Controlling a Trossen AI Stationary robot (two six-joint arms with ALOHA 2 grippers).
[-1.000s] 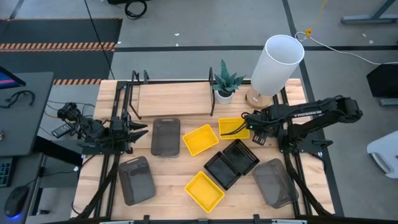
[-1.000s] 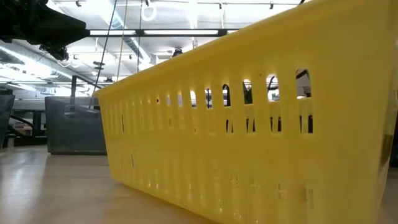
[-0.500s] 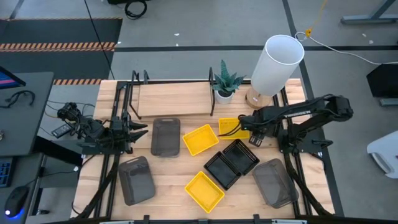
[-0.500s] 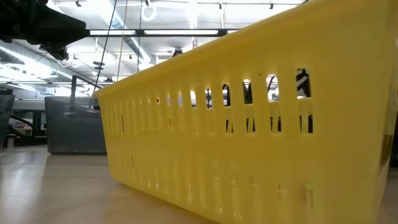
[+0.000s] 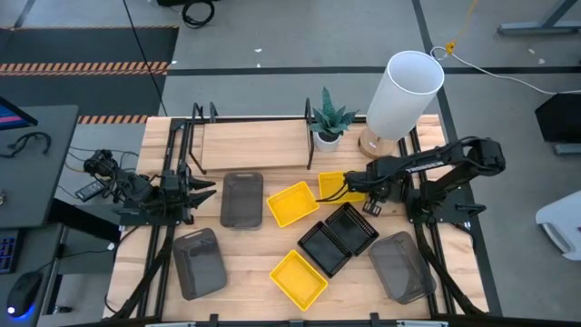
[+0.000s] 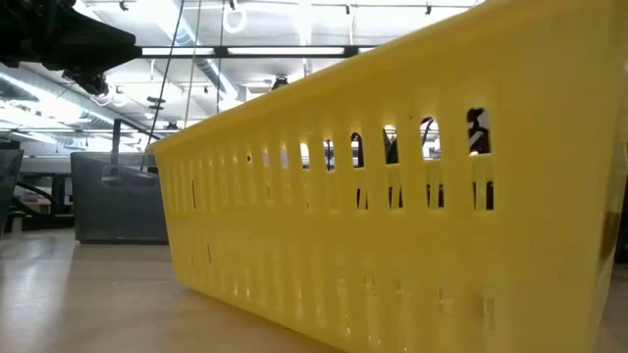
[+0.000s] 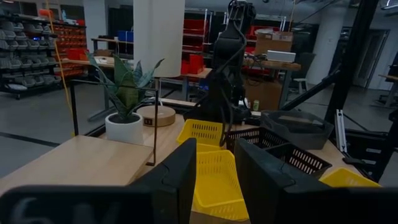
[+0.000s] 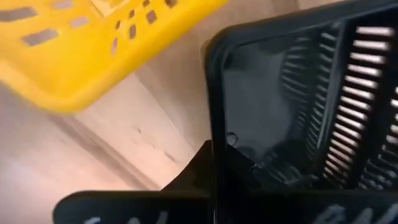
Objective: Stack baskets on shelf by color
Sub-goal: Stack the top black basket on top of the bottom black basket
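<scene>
The shelf [image 5: 250, 143] stands at the table's far left. Three yellow baskets [image 5: 292, 204] [image 5: 340, 186] [image 5: 298, 279], two black baskets [image 5: 325, 247] [image 5: 352, 227] and three grey baskets [image 5: 242, 200] [image 5: 199, 263] [image 5: 399, 265] lie flat on the tabletop. My right gripper [image 5: 369, 203] is over the far right end of the right-hand black basket [image 8: 298, 124], shut on it, beside a yellow basket [image 8: 93, 56]. My left gripper [image 5: 201, 191] waits open at the left, near a grey basket, with nothing between its fingers [image 7: 180, 180]. My right gripper has the black basket's rim [image 8: 211, 155] at its far right end. One finger [image 8: 193, 177] stands outside the wall; the other is lost against the black inside. The fingers come from above, slanting down. The basket's bottom lies on the table.
A potted plant [image 5: 329, 123] and a white lamp [image 5: 404, 91] stand at the far edge, right of the shelf. The nearest yellow basket [image 6: 392, 196] fills the low view, with a grey basket [image 6: 118, 201] behind it. Black frame rails run along both table sides.
My right gripper has come down a little, over the black basket's far end, and has shut on its rim. The baskets lie where they were.
</scene>
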